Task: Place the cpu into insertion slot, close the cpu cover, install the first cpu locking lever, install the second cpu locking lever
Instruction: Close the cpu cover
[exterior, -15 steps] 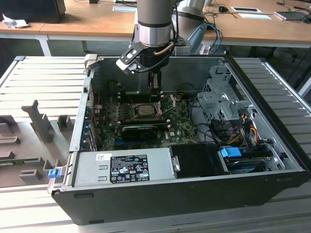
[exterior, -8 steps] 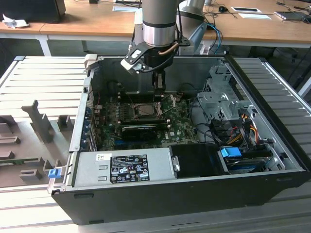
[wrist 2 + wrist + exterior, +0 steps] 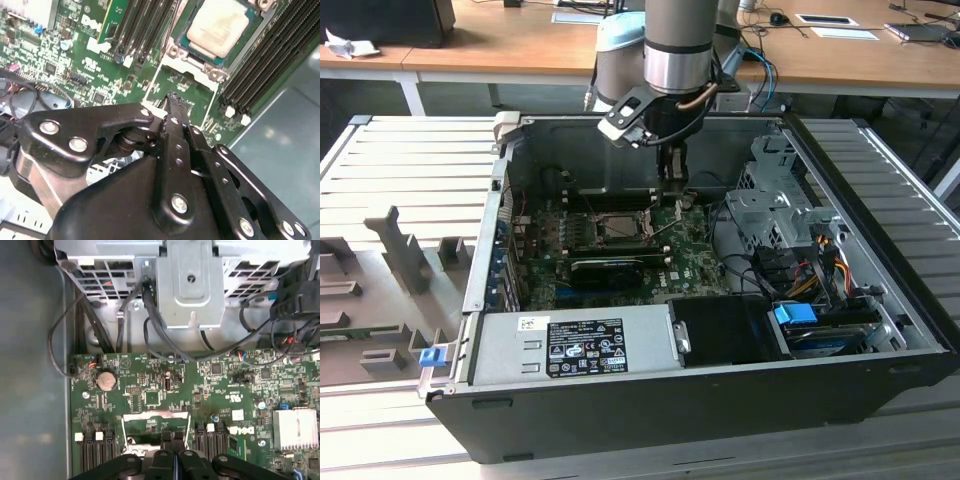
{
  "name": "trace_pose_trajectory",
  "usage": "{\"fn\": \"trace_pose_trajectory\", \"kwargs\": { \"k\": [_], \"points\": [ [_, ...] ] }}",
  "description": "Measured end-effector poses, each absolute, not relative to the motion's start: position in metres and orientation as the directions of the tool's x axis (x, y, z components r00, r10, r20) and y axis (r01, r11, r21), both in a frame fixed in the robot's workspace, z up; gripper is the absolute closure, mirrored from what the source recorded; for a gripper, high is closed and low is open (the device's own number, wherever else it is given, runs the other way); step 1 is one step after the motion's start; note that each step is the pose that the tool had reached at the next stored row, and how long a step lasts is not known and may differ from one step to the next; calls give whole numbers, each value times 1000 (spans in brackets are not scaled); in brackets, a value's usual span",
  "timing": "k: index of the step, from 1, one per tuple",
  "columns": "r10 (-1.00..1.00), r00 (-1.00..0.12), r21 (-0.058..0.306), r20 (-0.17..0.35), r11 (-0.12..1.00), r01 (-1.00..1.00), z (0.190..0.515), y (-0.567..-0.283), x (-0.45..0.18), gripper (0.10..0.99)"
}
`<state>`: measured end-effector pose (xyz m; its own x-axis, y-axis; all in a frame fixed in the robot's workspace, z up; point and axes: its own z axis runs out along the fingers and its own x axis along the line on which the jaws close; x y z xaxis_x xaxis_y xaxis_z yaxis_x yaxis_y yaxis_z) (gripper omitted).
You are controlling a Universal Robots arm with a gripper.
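The robot's gripper (image 3: 672, 178) hangs down into the open computer case (image 3: 620, 415) in the upper middle of the exterior view. Its two black fingers (image 3: 175, 130) are pressed together, and nothing can be seen between them. Fingers held this thin are probably meant to fit among the small parts without bumping them. The tip is low over the green board (image 3: 692, 262), just beside the insertion slot (image 3: 175, 51), on the exterior view's right of it.

The cpu (image 3: 219, 27) lies flat inside the slot, with its pale top facing up. It looks snug and straight, so the placing step seems done. The cpu cover is hard to tell apart from the slot's silver rim, so it cannot be told whether the cover is down.

A long black card (image 3: 610, 268) sits on the board below the slot in the exterior view.

The grey power box (image 3: 500, 350) at the lower middle of the exterior view has a black and white sticker (image 3: 585, 346), but its print is too tiny to read. The first wrist view shows white letters and a white logo printed on the board, and a round silver battery (image 3: 105, 381).
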<state>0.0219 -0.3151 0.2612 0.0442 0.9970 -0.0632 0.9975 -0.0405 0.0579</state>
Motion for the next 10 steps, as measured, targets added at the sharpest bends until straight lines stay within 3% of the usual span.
{"fn": "trace_pose_trajectory", "kwargs": {
  "k": [10],
  "points": [
    [997, 35, 56, -62, -32, 998, 261, -313, 39, 980]
  ]
}}
